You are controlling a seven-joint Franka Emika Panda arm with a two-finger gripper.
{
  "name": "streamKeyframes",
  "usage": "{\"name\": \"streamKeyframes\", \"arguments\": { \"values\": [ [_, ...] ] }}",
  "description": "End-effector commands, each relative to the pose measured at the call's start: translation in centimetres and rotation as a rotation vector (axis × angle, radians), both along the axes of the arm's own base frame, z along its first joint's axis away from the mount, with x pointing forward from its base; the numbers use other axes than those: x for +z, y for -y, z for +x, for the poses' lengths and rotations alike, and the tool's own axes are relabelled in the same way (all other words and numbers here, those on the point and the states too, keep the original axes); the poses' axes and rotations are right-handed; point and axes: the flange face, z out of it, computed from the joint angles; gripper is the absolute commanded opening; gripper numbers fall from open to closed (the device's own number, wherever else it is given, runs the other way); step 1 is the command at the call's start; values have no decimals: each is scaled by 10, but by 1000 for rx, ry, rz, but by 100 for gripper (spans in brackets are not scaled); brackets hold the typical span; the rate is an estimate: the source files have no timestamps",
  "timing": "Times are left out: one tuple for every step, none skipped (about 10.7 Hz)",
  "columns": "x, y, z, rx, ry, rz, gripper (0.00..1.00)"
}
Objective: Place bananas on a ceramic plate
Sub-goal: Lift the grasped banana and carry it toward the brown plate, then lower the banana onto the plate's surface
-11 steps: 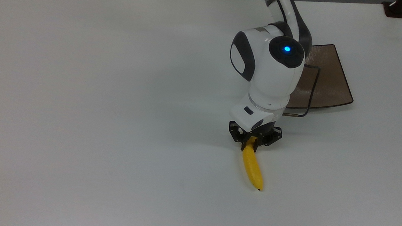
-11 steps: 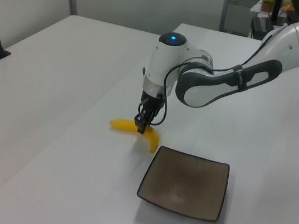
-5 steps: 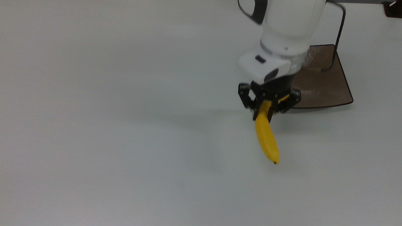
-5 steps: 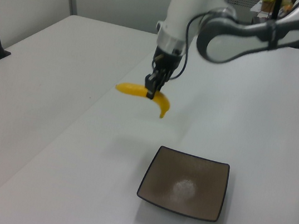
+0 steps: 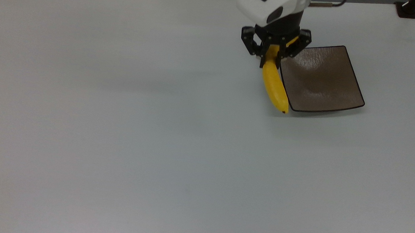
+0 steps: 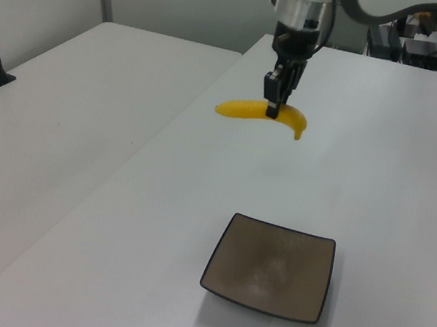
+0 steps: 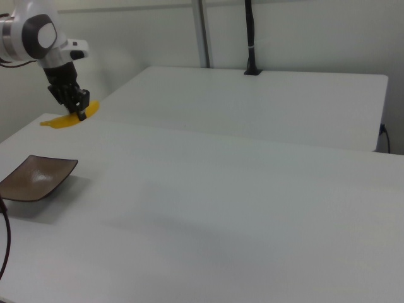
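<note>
The gripper (image 5: 273, 56) points straight down with its fingers closed on the banana (image 5: 275, 85), pinching it near the stem end, so most of the fruit sticks out to one side of the fingers. In the left view the gripper (image 6: 273, 106) holds the banana (image 6: 259, 112) well clear of the table (image 6: 151, 227), roughly level, with its longer part reaching toward the left view's left and its shorter end curving down on the other side of the fingers. In the right view the gripper (image 7: 79, 110) hangs at the far left with the banana (image 7: 68, 119) lying crosswise under it, also off the surface.

From the gripper, in the top view, the banana runs down toward the bottom of the picture, its dark tip just beside the lower left corner of the plate (image 5: 321, 80). The fruit lies along the plate's left edge, and because it is raised, how far it overlaps the plate cannot be told. The plate sits flat on the table (image 5: 120, 125), just to the gripper's right in the top view. In the left view the plate (image 6: 272, 268) rests below and nearer the camera than the gripper, well apart from the banana. In the right view the plate (image 7: 36, 178) lies below the gripper, toward the bottom left.
</note>
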Motion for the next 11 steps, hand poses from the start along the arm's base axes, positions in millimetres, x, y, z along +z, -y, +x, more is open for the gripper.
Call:
{"name": "streamKeyframes", "arguments": {
  "values": [
    [-8,1,-41,-5,-126,67,0],
    [-13,0,-48,-52,-156,98,0],
    [-18,-2,-55,-101,-181,117,0],
    [-25,-4,-59,-153,-213,141,0],
    [-32,-8,-61,-192,-233,177,0],
    [-42,-14,-62,-209,-224,195,0],
    [-57,-26,-67,-236,-219,197,0],
    [-72,-35,-72,-263,-207,203,0],
    [-79,-42,-72,-286,-171,225,0],
    [-88,-49,-74,-304,-141,244,0],
    [-99,-60,-82,-297,-124,250,0]
  ]
}}
